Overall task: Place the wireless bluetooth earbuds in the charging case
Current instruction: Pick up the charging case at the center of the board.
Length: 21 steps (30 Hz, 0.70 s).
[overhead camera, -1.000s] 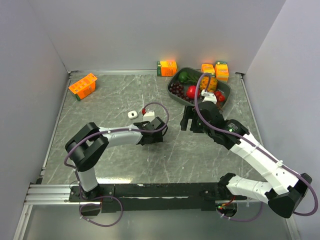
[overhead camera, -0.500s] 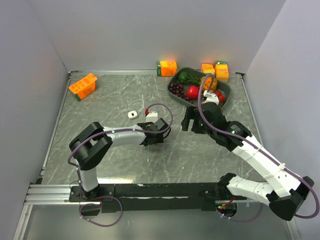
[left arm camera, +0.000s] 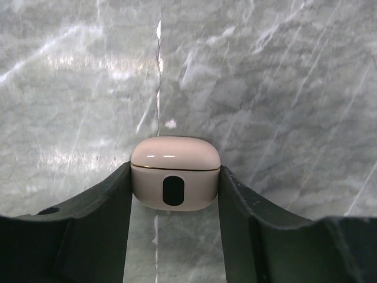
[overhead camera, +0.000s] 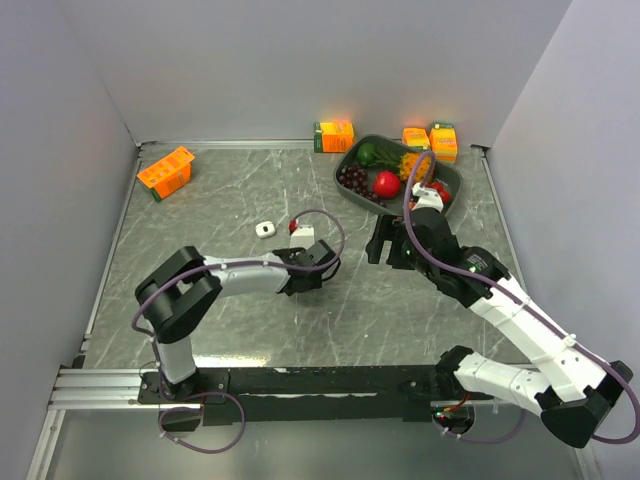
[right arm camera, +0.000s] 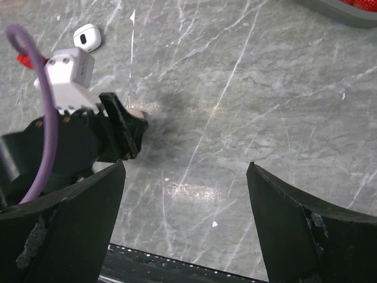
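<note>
left gripper (left arm camera: 175, 177): clamped on both sides of closed beige case (left arm camera: 175, 158), lower centre, on bench (left arm camera: 283, 88) | right gripper (right arm camera: 185, 168): wide, empty | white case (right arm camera: 87, 36): upper left | earbuds: unseen | step: securing case; next probably lid opening

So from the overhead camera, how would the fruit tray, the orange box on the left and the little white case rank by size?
1. the fruit tray, clearly largest
2. the orange box
3. the white case, smallest by far
All three sit on the table, so nearness to the camera barely skews this.
</note>
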Each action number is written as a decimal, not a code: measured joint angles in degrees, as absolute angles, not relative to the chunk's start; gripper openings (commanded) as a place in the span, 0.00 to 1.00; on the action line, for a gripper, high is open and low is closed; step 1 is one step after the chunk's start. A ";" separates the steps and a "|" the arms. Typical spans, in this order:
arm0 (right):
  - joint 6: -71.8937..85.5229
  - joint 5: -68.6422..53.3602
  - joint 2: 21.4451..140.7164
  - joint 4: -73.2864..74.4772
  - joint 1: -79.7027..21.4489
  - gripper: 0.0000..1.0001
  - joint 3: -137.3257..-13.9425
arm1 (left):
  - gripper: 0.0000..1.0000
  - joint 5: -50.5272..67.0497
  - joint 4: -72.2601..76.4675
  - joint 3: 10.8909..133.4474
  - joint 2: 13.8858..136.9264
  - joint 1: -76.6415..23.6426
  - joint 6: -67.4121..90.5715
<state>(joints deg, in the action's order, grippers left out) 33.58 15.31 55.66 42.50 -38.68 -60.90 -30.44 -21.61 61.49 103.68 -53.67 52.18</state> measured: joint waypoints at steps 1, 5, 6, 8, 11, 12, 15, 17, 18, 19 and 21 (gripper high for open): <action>33.54 15.16 55.61 42.52 -38.68 0.92 -60.93 | 0.01 -30.35 -20.75 60.14 102.69 -53.91 52.18; 32.67 14.46 55.64 42.81 -38.63 0.92 -61.82 | 0.01 -29.80 -18.33 50.68 93.36 -55.88 51.22; 32.25 14.09 55.64 42.81 -38.61 0.91 -62.33 | 0.01 -29.65 -17.50 47.53 89.32 -56.53 50.35; 31.03 12.43 55.64 42.41 -38.59 0.90 -63.44 | 0.01 -28.32 -12.56 40.16 78.26 -57.69 47.83; 28.64 7.42 55.66 40.53 -38.59 0.90 -64.20 | 0.01 -24.80 -0.43 29.54 59.48 -58.72 42.35; 27.73 5.39 55.70 39.72 -38.59 0.90 -64.20 | 0.01 -24.05 3.27 26.55 55.24 -58.87 40.80; 25.43 -1.98 57.28 38.09 -38.61 0.90 -64.77 | 0.01 -20.91 18.09 14.02 41.36 -59.59 32.95; 23.90 -6.68 59.79 37.21 -39.09 0.91 -65.80 | 0.01 -18.41 23.73 8.67 37.17 -59.88 27.38; 23.09 -8.25 60.99 36.73 -39.57 0.91 -66.13 | 0.01 -16.91 25.74 7.05 36.36 -59.92 24.75; 22.44 -9.32 62.19 36.56 -40.12 0.92 -66.39 | 0.01 -15.44 27.33 5.89 36.01 -59.99 22.44; 21.28 -10.66 63.92 36.34 -42.06 0.92 -66.59 | 0.01 -12.78 29.63 5.17 36.29 -60.27 18.20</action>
